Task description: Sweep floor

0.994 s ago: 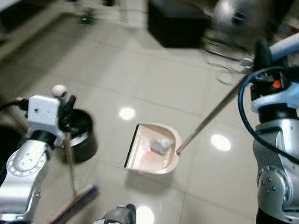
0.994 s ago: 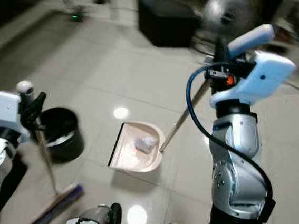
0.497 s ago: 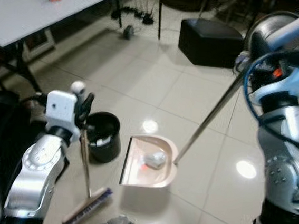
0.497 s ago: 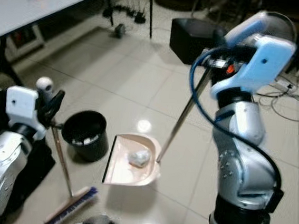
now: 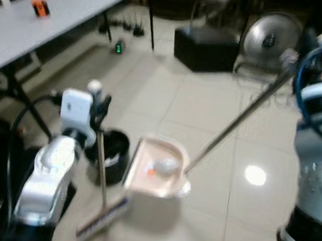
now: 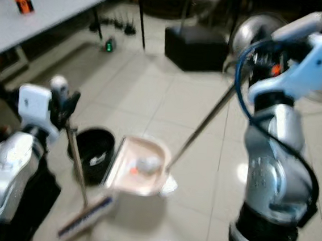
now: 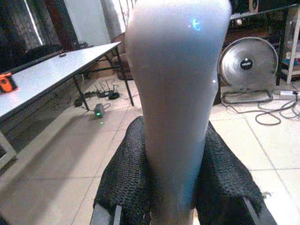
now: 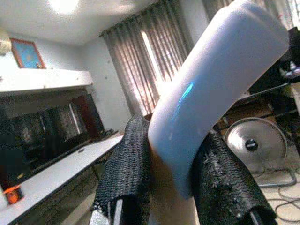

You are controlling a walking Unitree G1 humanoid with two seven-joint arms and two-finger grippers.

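A pale pink dustpan (image 5: 157,168) holds a crumpled white wad (image 5: 167,165) and a small orange bit. It is held off the tiled floor beside a black bin (image 5: 113,145). Its long metal handle (image 5: 238,123) slopes up to my right gripper (image 5: 296,54), which is shut on the pale grip (image 8: 211,93) between padded fingers (image 8: 126,173). My left gripper (image 5: 101,104) is shut on the broom's white handle top (image 7: 178,93). The broom stick (image 5: 101,169) runs down to the brush head (image 5: 103,220), which hangs above the floor in front of the bin.
A white table (image 5: 63,11) with an orange object (image 5: 40,7) stands at the far left. A black box (image 5: 205,48) and a floor fan (image 5: 268,40) with loose cables sit at the back. My own feet are near the lower edge.
The view has swung and is blurred. The dustpan has come closer to the black bin, and its open edge now lies next to the bin's rim. Both grips are unchanged.
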